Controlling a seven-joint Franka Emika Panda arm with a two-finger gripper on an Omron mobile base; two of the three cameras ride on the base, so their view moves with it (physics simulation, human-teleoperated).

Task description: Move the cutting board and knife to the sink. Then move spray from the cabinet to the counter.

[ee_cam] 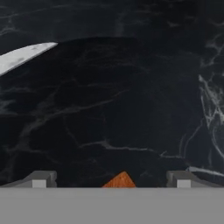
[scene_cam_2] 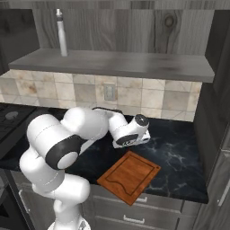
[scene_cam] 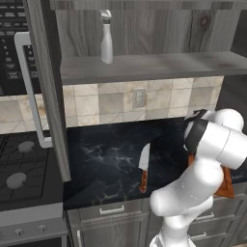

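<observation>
**Open gripper hanging over the black counter, board corner between its tips**

The arm is bending low over the counter [scene_cam: 106, 159], and the gripper [ee_cam: 111, 178] is pointing down at the marble with its jaws standing wide apart, holding nothing. In the hand view, a small corner of the cutting board [scene_cam_2: 129, 176] is peeking up between the two fingertips [ee_cam: 41, 178], while the tip of the knife's blade is showing at the left edge.

The knife [scene_cam: 143, 169] is lying flat on the counter, blade pointing toward the tiled wall and handle toward the counter's front edge. The cutting board is lying flat near the front edge, turned at an angle, well apart from the knife; from the left base view the arm is hiding most of it.

The cabinet [scene_cam_2: 112, 63] is standing open, its door [scene_cam: 46, 87] swung out to the left with the white bar handle showing. The spray [scene_cam: 106, 38] is standing upright on the inner shelf, toward the left end.
</observation>
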